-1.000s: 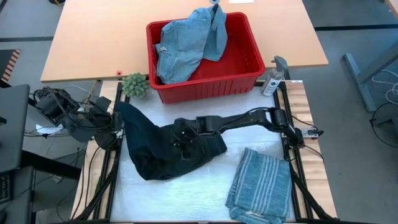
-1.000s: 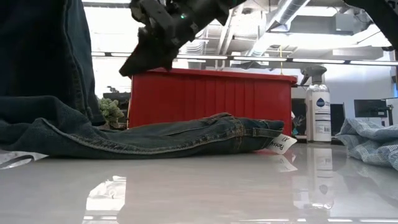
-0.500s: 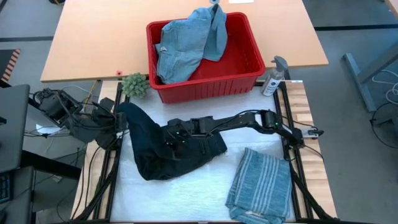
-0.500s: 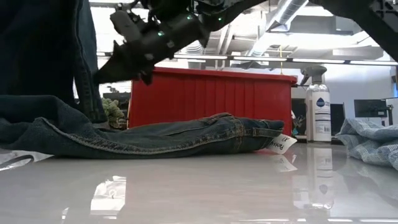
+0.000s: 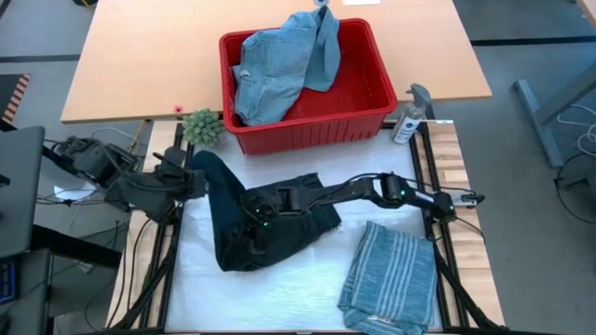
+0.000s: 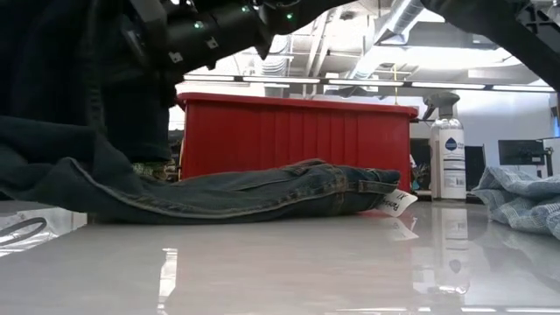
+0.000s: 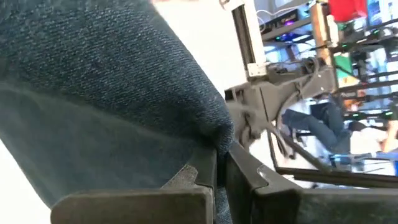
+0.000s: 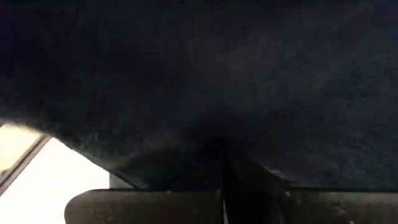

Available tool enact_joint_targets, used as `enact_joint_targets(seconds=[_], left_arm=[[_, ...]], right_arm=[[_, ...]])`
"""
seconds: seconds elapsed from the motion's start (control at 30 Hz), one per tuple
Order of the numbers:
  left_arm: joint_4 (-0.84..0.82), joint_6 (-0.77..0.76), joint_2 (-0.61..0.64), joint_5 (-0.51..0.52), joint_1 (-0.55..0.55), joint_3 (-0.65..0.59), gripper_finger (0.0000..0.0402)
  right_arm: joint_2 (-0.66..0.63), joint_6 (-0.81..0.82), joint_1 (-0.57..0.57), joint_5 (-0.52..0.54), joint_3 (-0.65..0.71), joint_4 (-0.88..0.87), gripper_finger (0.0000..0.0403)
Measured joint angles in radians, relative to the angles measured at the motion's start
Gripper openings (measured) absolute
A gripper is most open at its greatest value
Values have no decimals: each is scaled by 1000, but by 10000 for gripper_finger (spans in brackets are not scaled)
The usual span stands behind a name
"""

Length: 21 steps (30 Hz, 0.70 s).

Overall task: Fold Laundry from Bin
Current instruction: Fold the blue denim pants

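Note:
The dark navy trousers [image 5: 289, 216] lie across the middle of the table, one end raised at the left. My left gripper [image 5: 198, 179] is shut on that raised end. My right gripper [image 5: 250, 221] reaches in from the right over the trousers, its shut fingers in against the raised dark cloth [image 6: 105, 79]. The red bin [image 5: 279, 140] stands at the far edge of the mat with light blue denim pieces [image 5: 279, 60] inside, one draped over its far rim. A blue-grey striped cloth [image 5: 389, 279] lies folded at the near right. My left gripper pinches the trousers [image 7: 211, 127] between its two fingers, coming from the table's left and slanting down. That end is lifted; the cloth falls from it to the table, where the waist end [image 6: 350, 188] lies flat. My right gripper's shut fingertips [image 8: 222, 163] meet the dark cloth of the raised part, coming from the table's right and slanting down. The cloth fills its wrist view. Whether any cloth sits between the fingers I cannot tell.
A spray bottle [image 5: 410, 113] stands right of the bin, a small green plant [image 5: 202, 127] left of it. Cables and equipment [image 5: 84, 167] crowd the table's left edge. Bare white mat [image 5: 279, 298] lies along the near edge.
My right gripper has gone toward the table's left and a little toward the near edge, into the raised part of the trousers. My left gripper has carried the held end toward the table's right. The waist end has stayed on the table.

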<state>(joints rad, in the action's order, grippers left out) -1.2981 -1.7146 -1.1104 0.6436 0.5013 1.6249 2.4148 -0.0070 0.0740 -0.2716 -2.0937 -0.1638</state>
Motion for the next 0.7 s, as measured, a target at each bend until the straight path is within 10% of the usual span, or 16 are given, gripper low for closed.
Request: enact_joint_targets(seconds=[0.7], left_arm=[[32,161,-181,-105,-108,0,5]], right_arm=[[-9,-54,-20,-55,2,-188,16]])
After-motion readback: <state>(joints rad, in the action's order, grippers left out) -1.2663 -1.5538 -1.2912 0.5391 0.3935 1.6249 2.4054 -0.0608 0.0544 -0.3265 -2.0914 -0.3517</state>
